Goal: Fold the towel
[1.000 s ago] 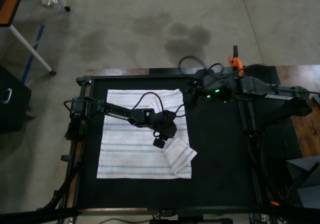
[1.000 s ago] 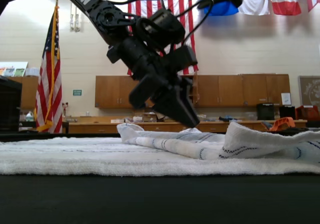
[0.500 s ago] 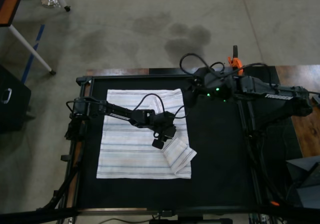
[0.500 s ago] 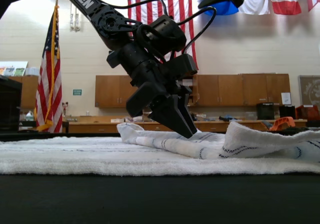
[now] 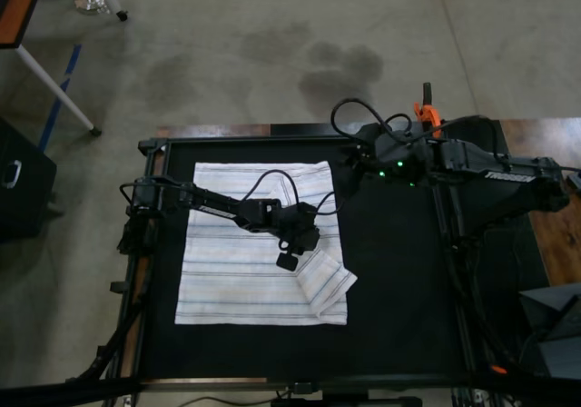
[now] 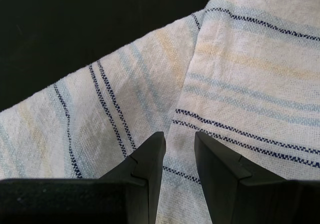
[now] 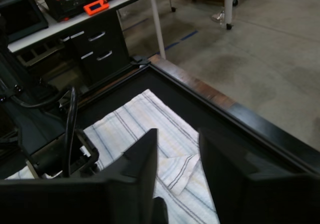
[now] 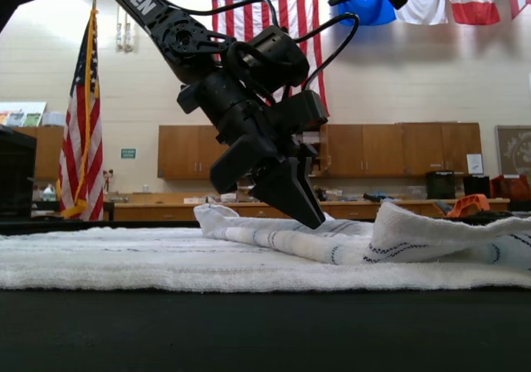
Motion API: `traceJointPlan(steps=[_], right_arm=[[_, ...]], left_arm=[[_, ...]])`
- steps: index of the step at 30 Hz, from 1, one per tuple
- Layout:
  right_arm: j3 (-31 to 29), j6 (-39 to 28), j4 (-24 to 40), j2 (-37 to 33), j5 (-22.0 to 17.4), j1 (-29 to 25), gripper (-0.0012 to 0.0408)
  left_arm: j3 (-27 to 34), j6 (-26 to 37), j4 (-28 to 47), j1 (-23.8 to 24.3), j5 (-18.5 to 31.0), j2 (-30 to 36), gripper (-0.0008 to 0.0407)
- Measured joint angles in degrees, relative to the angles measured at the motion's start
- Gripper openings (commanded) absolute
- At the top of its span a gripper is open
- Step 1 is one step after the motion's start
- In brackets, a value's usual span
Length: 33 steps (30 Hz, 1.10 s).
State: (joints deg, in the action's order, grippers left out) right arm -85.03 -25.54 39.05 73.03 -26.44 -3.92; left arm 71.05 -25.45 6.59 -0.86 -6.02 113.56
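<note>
Towel point(image 5: 245, 253) lies flat, one corner flipped over; your left end effector point(image 6: 177, 151) hovers slightly open above that flap to grasp it, while the right end effector point(image 7: 177, 149) waits open at the tabletop's point(image 5: 399, 289) edge.

The black tabletop point(image 5: 399, 280) carries the towel point(image 5: 236, 280), spread flat beneath the jaws, one corner folded over.
</note>
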Motion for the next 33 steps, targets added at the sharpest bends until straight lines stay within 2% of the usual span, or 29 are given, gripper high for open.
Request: traceJointPlan(steps=[1,6,11,21,33], right_arm=[[0.00,0.22,0.09,0.04,-0.15,0.00,-0.0009],[-0.09,1.01,-0.70,-0.37,-0.42,0.02,0.0044],[-0.09,0.98,-0.50,-0.68,-0.61,0.00,0.0068],[-0.09,0.98,-0.52,-0.98,-0.63,0.00,0.0070],[-0.09,1.18,-0.46,-0.98,-0.61,0.00,0.0070]], left_arm=[[0.00,0.00,-0.02,0.00,0.00,0.00,0.0084],[0.00,0.00,0.35,0.00,0.00,0.00,0.0084],[-0.24,-0.15,1.11,-0.02,0.02,0.20,0.0084],[0.96,-0.11,0.92,-0.31,-0.28,2.64,0.0088],[1.03,1.40,0.83,-1.40,0.35,2.99,0.0136]])
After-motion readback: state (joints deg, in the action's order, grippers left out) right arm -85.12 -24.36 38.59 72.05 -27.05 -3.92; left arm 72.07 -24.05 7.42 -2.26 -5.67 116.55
